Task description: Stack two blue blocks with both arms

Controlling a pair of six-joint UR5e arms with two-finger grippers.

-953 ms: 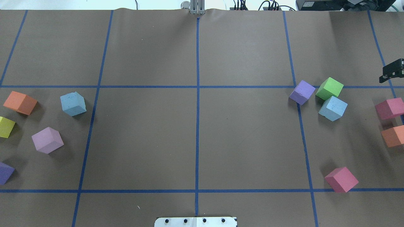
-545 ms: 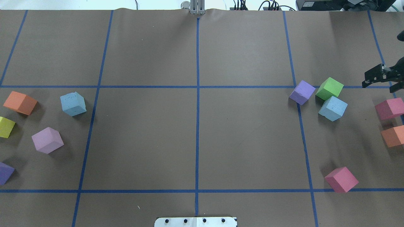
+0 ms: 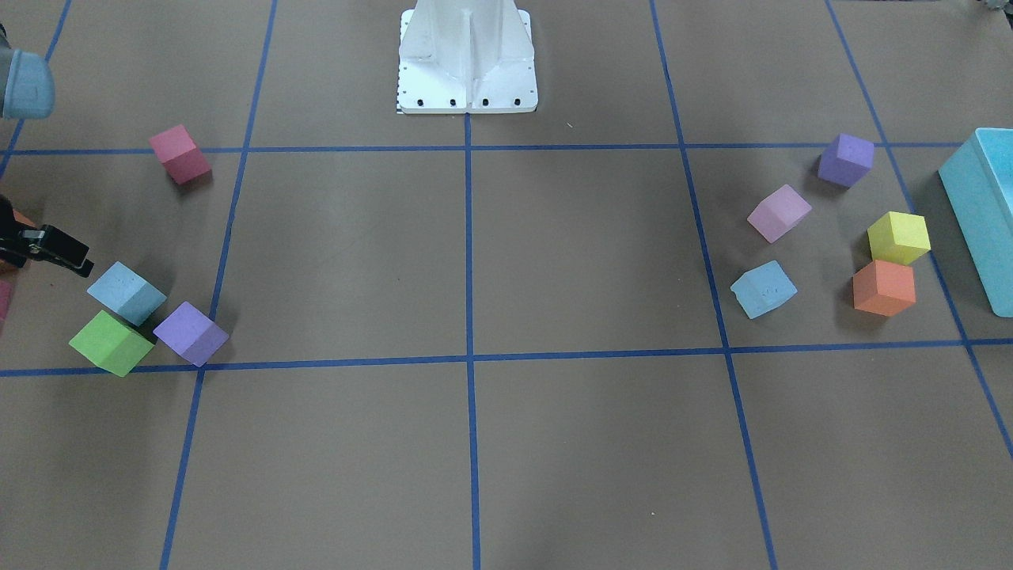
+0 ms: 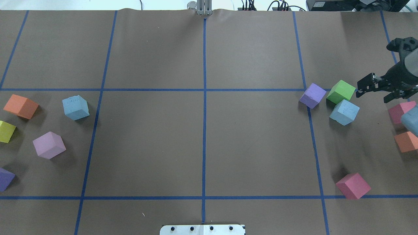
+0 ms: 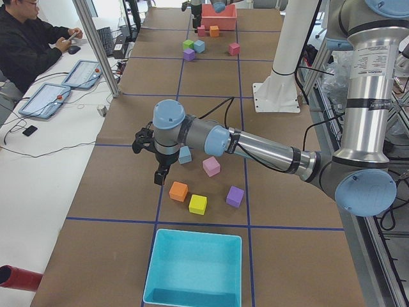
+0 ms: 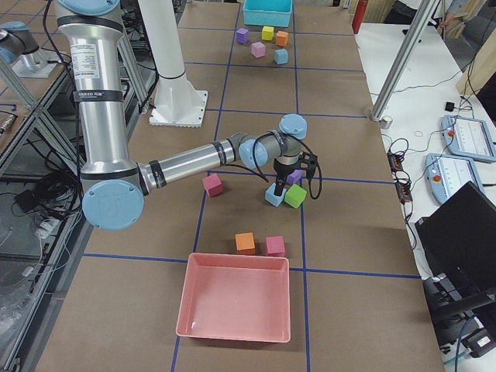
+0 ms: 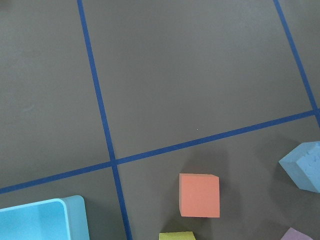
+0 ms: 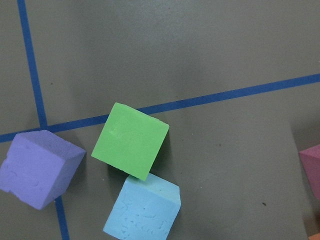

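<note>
Inward from the worktop's right edge came the right arm, carrying the right gripper closer to the cluster of cubes there; no cube had shifted. That gripper hung above the surface just beside the cluster, its fingers spread apart and holding nothing.

The left arm reached out along the worktop's left end, with the left gripper pointed downward over the tape line near the cubes there. Its fingers were apart.

A turquoise bin sat at the left edge and a pink bin at the right edge.

One blue block lay toward the right edge, touching a green cube, with a purple cube just beside the green one. The other blue block lay toward the left edge, standing apart from an orange cube and a lilac cube. The two blue blocks were well apart, both flat on the worktop, neither stacked.
</note>
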